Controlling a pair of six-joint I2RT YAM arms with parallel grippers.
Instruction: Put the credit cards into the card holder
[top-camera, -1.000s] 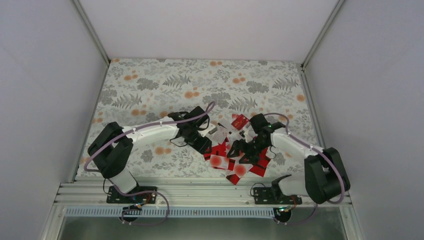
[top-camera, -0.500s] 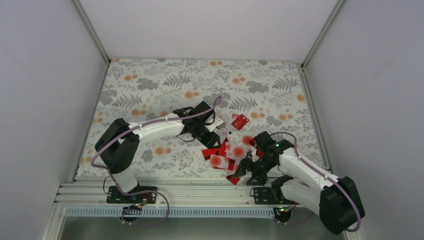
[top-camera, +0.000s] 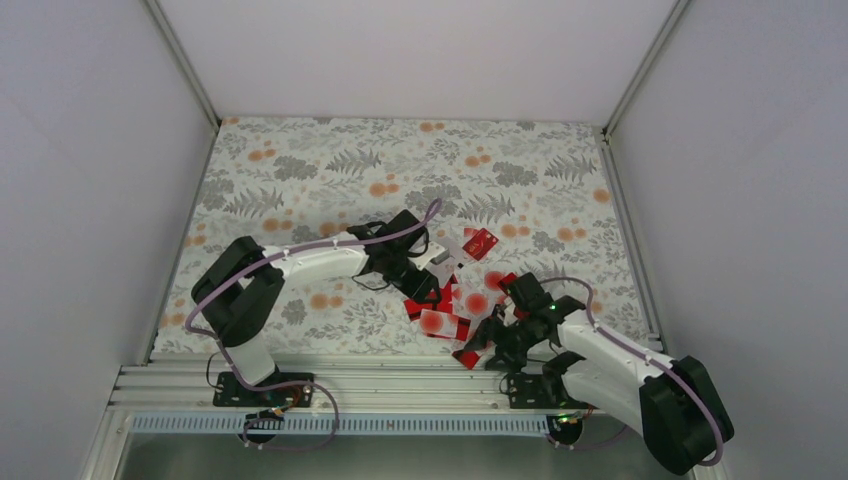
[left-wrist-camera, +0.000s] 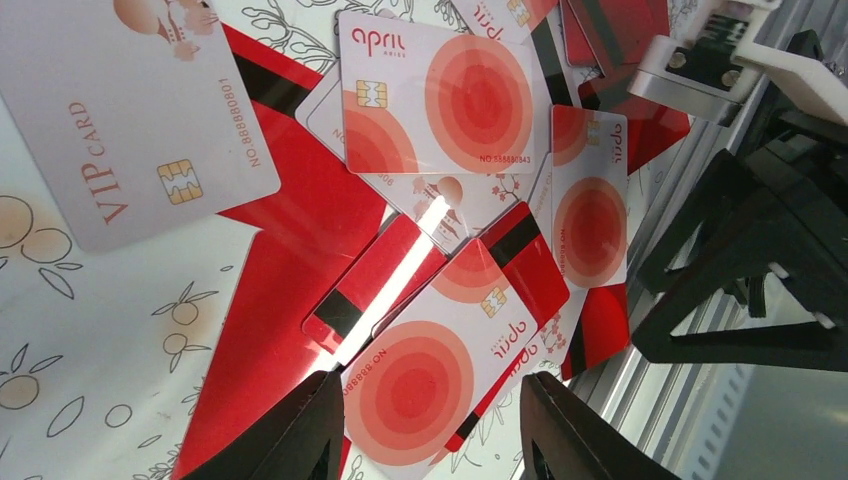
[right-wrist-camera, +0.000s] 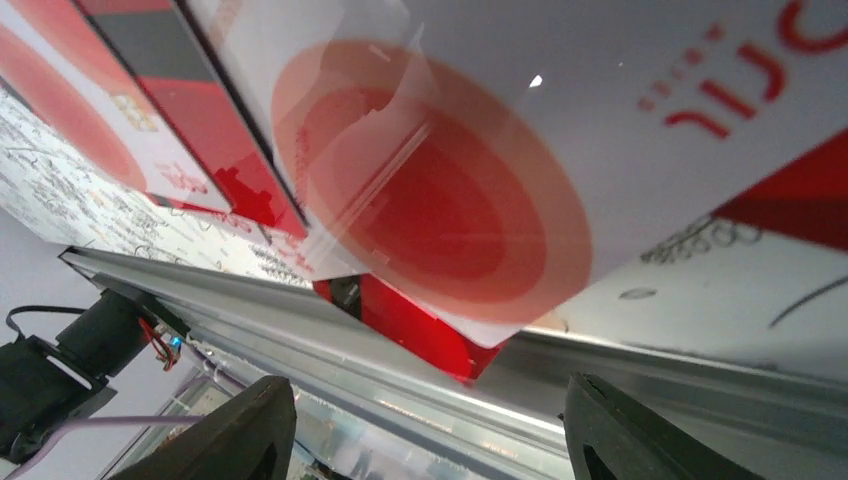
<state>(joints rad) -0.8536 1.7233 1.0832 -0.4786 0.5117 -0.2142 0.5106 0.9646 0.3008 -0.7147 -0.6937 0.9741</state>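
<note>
The credit cards (top-camera: 441, 320) lie in a loose overlapping heap near the table's front edge, red ones with black stripes mixed with white ones bearing a red blot. My left gripper (top-camera: 424, 290) hangs open just over the heap. Its black fingers (left-wrist-camera: 310, 430) straddle a white card with a red blot (left-wrist-camera: 425, 375) without touching it. My right gripper (top-camera: 484, 341) is open at the heap's front right corner, low by the rail. Nothing is between its fingers (right-wrist-camera: 250, 430); a white card with a red blot (right-wrist-camera: 430, 190) fills its view. The card holder is out of view.
One red card (top-camera: 481, 241) lies apart behind the heap. A white VIP card (left-wrist-camera: 130, 110) sits at the heap's edge. The aluminium rail (top-camera: 400, 375) runs along the near edge, with a red card corner (right-wrist-camera: 430, 330) overhanging it. Grey walls enclose the floral cloth (top-camera: 350, 170).
My right arm has drawn back from the heap's right side, down to its front corner by the rail. My left gripper has shifted right, further over the cards.
</note>
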